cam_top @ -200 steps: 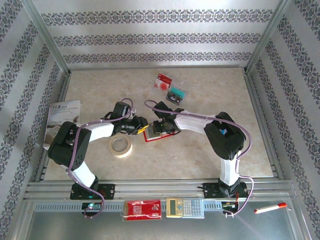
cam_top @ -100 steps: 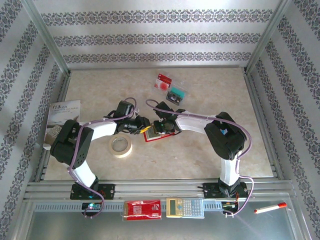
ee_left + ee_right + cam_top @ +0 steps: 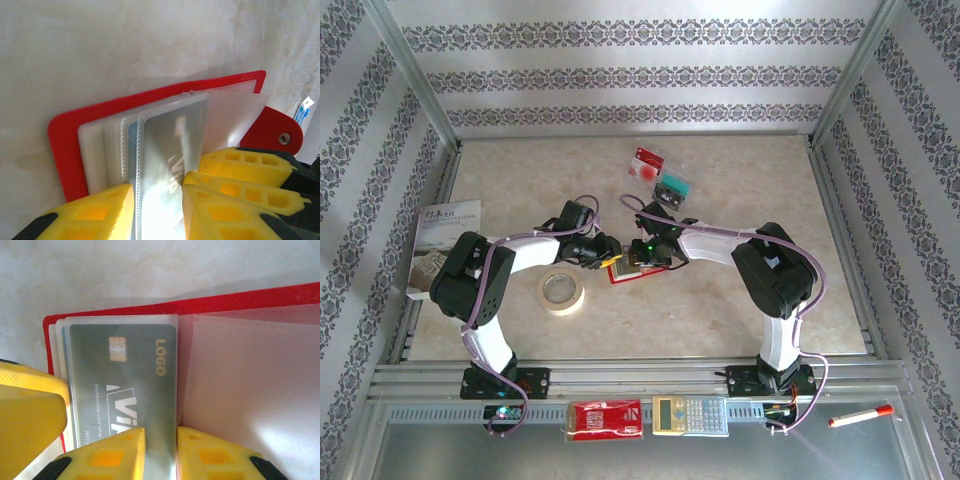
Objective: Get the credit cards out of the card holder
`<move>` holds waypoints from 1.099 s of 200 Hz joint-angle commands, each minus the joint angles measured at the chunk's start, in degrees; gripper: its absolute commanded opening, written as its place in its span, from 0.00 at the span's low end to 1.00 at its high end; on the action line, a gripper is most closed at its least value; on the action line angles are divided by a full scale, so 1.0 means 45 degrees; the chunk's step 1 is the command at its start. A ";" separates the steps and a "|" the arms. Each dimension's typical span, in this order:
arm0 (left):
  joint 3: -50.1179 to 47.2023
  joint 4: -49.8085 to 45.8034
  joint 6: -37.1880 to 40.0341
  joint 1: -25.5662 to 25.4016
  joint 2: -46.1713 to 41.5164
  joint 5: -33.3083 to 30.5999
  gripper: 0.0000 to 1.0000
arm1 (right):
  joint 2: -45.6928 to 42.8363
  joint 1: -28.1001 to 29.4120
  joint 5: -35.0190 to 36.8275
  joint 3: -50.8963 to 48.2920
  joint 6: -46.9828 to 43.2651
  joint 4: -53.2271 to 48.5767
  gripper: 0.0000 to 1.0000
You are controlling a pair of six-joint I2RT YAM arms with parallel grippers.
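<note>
The red card holder (image 3: pixel 620 275) lies open at mid-table, its clear pockets fanned (image 3: pixel 65 150) (image 3: pixel 200 302). A grey credit card (image 3: pixel 125 375) (image 3: pixel 170 145) marked LOGO sits in the top pocket. My left gripper (image 3: pixel 608 257) (image 3: pixel 159 182) rests its tips on that pocket, jaws a narrow gap apart with the pocket showing between them. My right gripper (image 3: pixel 642 252) (image 3: pixel 161 432) meets it from the other side, jaws also slightly apart over the card's edge strip. Two other credit cards lie behind on the table: red-with-white (image 3: pixel 646 162) and teal-and-black (image 3: pixel 673 186).
A tape roll (image 3: pixel 561 291) lies just left of the holder, near my left arm. A booklet (image 3: pixel 445 235) sits at the table's left edge. A red packet (image 3: pixel 605 420), a calculator (image 3: pixel 690 414) and a red-capped pen (image 3: pixel 860 416) rest on the near rail and shelf.
Both grippers have barely moved over the holder and now cover most of it. The right jaws have narrowed; the left jaws narrowed slightly.
</note>
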 commanded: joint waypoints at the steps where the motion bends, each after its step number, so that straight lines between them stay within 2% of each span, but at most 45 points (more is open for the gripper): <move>1: 0.0212 -0.0486 0.0487 -0.0179 0.0256 -0.0142 0.32 | 0.0668 -0.0104 0.0173 -0.0653 0.0200 -0.0281 0.24; 28: 0.0292 -0.0507 0.0474 -0.0229 0.0366 -0.0185 0.32 | 0.0688 -0.0124 -0.0079 -0.0735 0.0323 -0.0055 0.24; 84: 0.0830 -0.2149 0.1163 -0.0528 0.0624 -0.1271 0.32 | 0.0700 -0.0444 -0.0819 -0.1132 0.0574 0.0612 0.23; 135: 0.1308 -0.2735 0.1409 -0.0807 0.1022 -0.1713 0.30 | 0.0755 -0.0829 -0.1613 -0.1505 0.0790 0.1276 0.23; 220: 0.1918 -0.2551 0.1673 -0.0964 0.0948 -0.0923 0.24 | 0.1000 -0.1331 -0.2798 -0.1827 0.1006 0.2173 0.23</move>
